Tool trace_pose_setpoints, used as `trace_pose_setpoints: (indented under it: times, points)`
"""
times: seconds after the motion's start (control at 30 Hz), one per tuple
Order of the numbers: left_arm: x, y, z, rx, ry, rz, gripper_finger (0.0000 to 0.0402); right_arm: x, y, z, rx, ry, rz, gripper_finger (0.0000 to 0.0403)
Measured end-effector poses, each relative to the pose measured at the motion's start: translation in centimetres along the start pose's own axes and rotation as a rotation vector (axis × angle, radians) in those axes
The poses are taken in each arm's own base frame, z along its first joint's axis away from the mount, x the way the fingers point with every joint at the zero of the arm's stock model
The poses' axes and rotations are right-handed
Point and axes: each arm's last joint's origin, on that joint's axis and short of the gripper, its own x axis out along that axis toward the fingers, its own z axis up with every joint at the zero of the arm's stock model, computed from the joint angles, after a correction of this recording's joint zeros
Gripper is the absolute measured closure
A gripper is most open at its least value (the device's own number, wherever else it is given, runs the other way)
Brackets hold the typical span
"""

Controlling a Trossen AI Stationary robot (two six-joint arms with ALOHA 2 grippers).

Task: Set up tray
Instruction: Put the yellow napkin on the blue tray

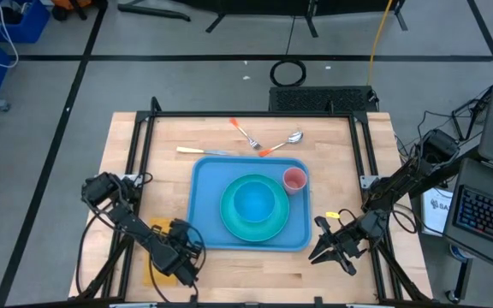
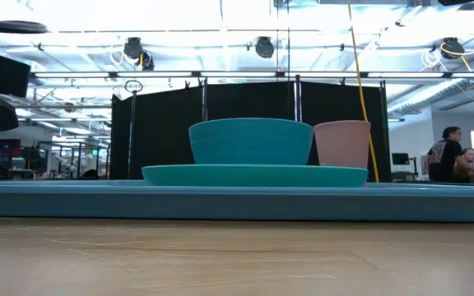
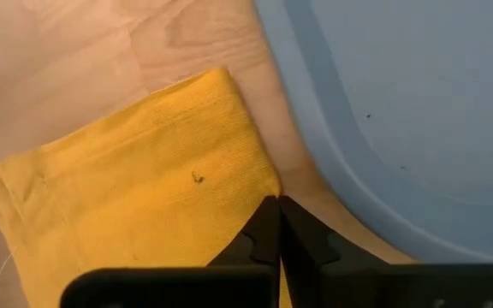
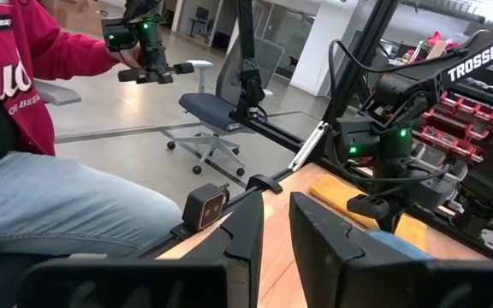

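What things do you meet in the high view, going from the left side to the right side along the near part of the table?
Left gripper over the yellow napkin → light-blue tray → teal plate with the teal bowl on it → right gripper.

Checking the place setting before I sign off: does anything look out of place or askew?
Yes. The cutlery lies scattered at odd angles on the table beyond the tray, not on it. The yellow napkin sits off the tray's near left corner, where the left gripper has shut on its edge.
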Motion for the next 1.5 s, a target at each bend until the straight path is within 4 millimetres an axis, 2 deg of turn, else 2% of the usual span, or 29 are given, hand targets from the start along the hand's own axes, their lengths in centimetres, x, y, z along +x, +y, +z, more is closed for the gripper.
trace_pose_setpoints:
  times: [0.3,0.7,1.07,1.5]
  points:
    - [-0.2,0.5,-0.8,-0.003,-0.061,-0.028,0.0401,0.0,0.0,0.0,0.000,0.000,-0.001,0.0353]
    - [-0.4,0.6,-0.8,-0.011,-0.095,-0.045,0.0401,0.0,0.0,0.0,0.000,0.000,-0.001,0.0353]
    - [-2.9,0.4,-0.7,0.004,-0.171,-0.076,0.0401,0.0,0.0,0.0,0.000,0.000,-0.001,0.0353]
    - [-3.0,0.3,-0.4,0.001,-0.210,-0.098,0.0401,0.0,0.0,0.0,0.000,0.000,-0.001,0.0353]
